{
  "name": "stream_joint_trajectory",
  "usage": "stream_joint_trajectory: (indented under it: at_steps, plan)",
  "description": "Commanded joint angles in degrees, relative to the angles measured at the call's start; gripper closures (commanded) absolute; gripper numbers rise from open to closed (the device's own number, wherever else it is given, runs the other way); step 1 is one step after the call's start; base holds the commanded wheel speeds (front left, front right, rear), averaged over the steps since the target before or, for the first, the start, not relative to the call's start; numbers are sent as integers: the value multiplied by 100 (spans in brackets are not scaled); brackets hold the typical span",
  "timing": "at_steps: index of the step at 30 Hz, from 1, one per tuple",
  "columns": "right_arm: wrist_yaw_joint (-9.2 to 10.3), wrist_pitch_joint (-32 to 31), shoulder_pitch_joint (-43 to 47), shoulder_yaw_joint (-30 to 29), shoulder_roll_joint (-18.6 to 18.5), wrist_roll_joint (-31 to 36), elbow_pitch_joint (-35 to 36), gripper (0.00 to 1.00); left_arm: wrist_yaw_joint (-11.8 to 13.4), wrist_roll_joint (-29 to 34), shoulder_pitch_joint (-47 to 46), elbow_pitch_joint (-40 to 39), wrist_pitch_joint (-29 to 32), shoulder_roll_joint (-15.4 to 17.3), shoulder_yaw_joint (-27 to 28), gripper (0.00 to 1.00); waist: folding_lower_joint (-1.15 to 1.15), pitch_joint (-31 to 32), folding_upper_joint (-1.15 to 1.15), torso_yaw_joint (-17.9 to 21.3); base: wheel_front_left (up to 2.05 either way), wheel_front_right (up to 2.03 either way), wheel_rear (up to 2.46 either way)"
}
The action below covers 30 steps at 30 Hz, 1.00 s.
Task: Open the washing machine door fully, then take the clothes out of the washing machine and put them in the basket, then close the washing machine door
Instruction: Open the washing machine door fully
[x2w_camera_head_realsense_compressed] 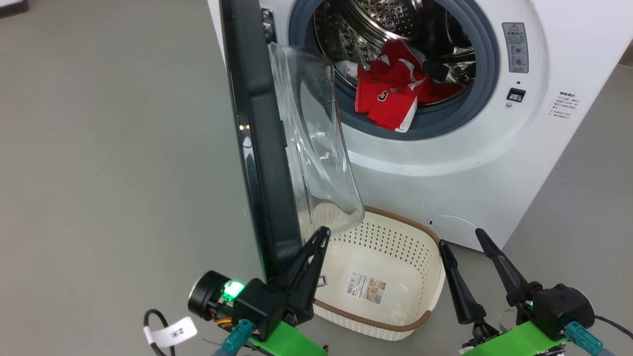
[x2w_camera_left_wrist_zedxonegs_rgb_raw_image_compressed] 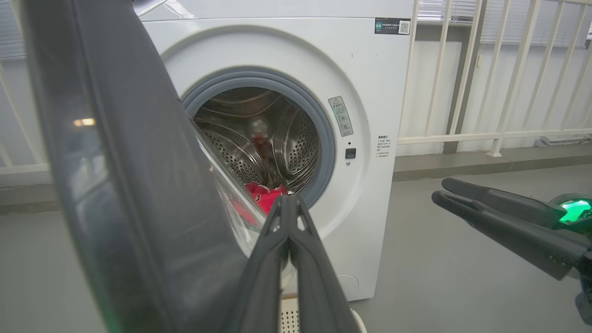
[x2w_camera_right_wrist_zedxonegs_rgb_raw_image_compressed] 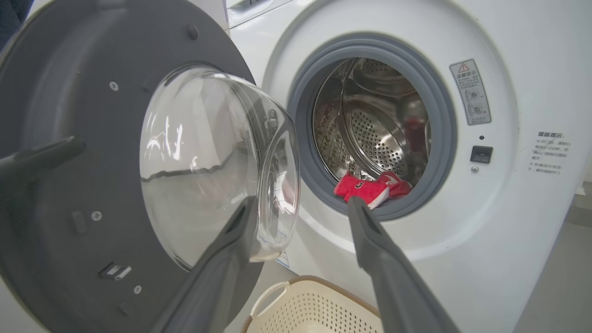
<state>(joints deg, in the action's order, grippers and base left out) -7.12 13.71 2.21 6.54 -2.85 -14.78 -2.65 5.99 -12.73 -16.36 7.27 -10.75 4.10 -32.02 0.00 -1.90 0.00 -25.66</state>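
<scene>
Smooth grey floor (x2w_camera_head_realsense_compressed: 99, 148), red clothes (x2w_camera_head_realsense_compressed: 390, 96) in perforated drum (x2w_camera_head_realsense_compressed: 385, 20), left gripper (x2w_camera_head_realsense_compressed: 323, 234) closed, right gripper (x2w_camera_head_realsense_compressed: 460, 237) wide, both empty

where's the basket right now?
Head view, bottom centre: the basket sits on the floor in front of the washing machine, under the glass bowl of the open washing machine door, between the left pincer and the right pincer.

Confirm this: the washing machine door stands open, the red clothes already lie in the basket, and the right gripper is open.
One thing is wrong. The clothes lie at the mouth of the washing machine, not in the basket, as the head view shows. The washing machine door does stand open, and the right gripper is open.
</scene>
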Motion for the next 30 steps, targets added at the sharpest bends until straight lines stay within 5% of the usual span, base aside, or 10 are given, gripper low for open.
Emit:
stream_joint_trajectory:
  at_steps: [1,30]
  plan:
    - [-36,63,-211,121,-3,-46,151,0,78,-94,-194,-55,13,86,292,100,0,-1,0,-16,0,0,0]
    - [-36,-81,-248,107,-3,36,311,0,703,-380,91,-109,97,706,1130,100,0,-269,0,-370,0,0,0]
